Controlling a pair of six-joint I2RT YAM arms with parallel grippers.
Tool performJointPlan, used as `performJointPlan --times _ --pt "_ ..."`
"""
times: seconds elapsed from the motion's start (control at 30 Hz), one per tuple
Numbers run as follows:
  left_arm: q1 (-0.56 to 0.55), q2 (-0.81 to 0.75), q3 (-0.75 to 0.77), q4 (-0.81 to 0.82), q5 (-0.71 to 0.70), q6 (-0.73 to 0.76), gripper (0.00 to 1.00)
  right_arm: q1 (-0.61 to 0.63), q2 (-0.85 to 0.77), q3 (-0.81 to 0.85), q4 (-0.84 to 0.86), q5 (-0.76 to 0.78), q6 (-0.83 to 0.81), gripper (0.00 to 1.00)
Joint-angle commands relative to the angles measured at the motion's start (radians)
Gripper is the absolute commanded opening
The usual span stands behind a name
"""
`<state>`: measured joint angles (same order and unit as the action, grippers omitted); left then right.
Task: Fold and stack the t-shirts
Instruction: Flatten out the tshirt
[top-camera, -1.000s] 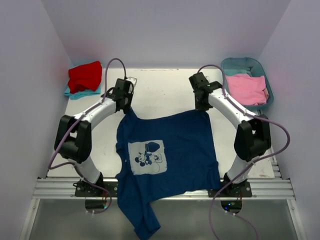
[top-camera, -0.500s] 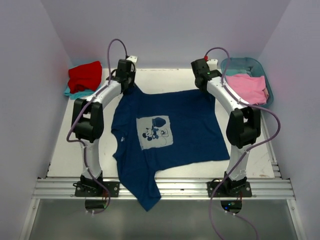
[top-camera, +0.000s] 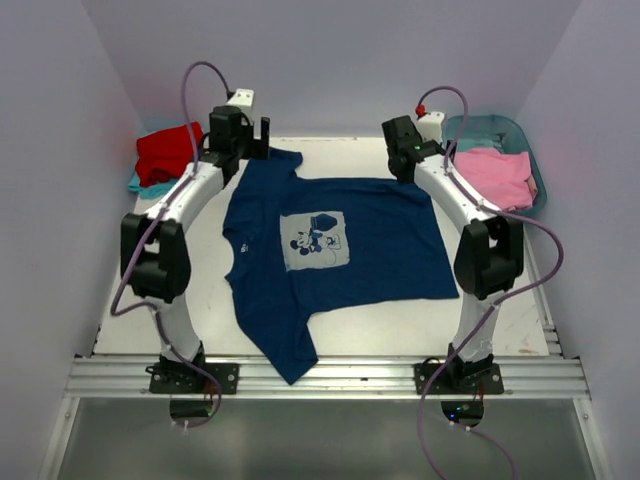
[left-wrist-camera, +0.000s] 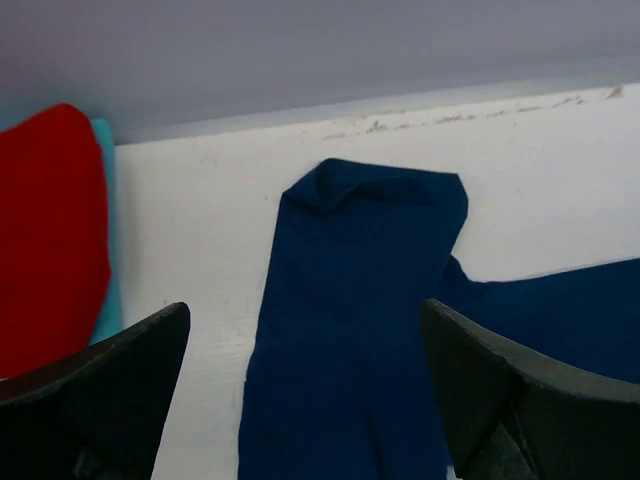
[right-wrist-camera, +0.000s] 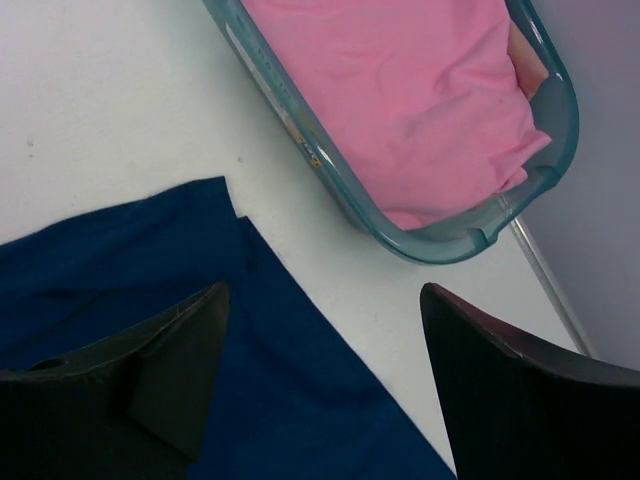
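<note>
**Navy shirt laid out flat, first fold comes next**

I see the navy t-shirt (top-camera: 340, 250) spread print-up across the middle of the table (top-camera: 330, 325). Its collar points left, its hem is to the right, and one sleeve trails to the near edge. My left gripper (left-wrist-camera: 305, 308) hovers over the far sleeve with its jaws wide apart and nothing between them. My right gripper (right-wrist-camera: 325, 290) hangs above the far hem corner, likewise open and empty, just beside the teal tub (right-wrist-camera: 330, 175) holding the pink t-shirt (right-wrist-camera: 410, 90).

The red t-shirt (top-camera: 172, 150) sits folded on the teal t-shirt (top-camera: 150, 186) at the far left.

I judge the spreading step finished and the folding not yet begun. Next I need both claws down on the far edge, pinching cloth only, to carry it toward the near side. The cloth is limp, so an uneven pull would skew the fold.
</note>
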<state>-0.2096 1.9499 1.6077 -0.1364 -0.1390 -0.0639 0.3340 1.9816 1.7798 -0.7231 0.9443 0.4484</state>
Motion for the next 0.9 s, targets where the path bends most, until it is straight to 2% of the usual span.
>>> performJointPlan --times 0.0,0.07,0.13,0.17,0.2,0.23,0.3,0.37,0.4,0.53,0.63,0.87 --pt "0.006 -0.204 -0.064 0.115 -0.028 -0.016 1.00 0.034 -0.182 -0.093 0.096 0.027 -0.010 0.81" --pt "0.004 -0.236 -0.118 0.066 -0.030 -0.040 1.00 0.046 -0.222 -0.135 0.099 -0.016 -0.007 0.81" --pt "0.004 -0.241 -0.163 0.037 -0.021 -0.074 0.97 0.056 -0.276 -0.207 0.128 -0.111 -0.005 0.73" --pt "0.006 -0.238 -0.202 0.029 -0.008 -0.082 0.87 0.054 -0.291 -0.233 0.137 -0.158 -0.007 0.48" --pt "0.006 -0.233 -0.219 0.015 0.007 -0.086 0.59 0.056 -0.300 -0.268 0.143 -0.179 -0.007 0.22" --pt "0.006 -0.221 -0.233 -0.005 0.031 -0.115 0.40 0.054 -0.309 -0.278 0.136 -0.203 0.001 0.00" --pt "0.006 -0.184 -0.249 -0.051 0.074 -0.167 0.00 0.054 -0.308 -0.298 0.129 -0.285 0.003 0.00" --pt "0.006 -0.152 -0.284 -0.071 0.107 -0.206 0.00 0.054 -0.277 -0.298 0.091 -0.352 0.003 0.00" --pt "0.004 -0.146 -0.304 -0.060 0.160 -0.226 0.00 0.054 -0.265 -0.284 0.070 -0.349 0.018 0.00" --pt "0.004 -0.129 -0.393 -0.034 0.187 -0.257 0.00 0.054 -0.216 -0.312 0.016 -0.375 0.047 0.00" --pt "0.004 -0.098 -0.388 -0.083 0.144 -0.275 0.00 0.046 -0.166 -0.318 0.010 -0.407 0.061 0.00" --pt "0.004 -0.013 -0.342 -0.158 0.053 -0.287 0.00 0.040 0.014 -0.179 -0.047 -0.429 0.082 0.00"
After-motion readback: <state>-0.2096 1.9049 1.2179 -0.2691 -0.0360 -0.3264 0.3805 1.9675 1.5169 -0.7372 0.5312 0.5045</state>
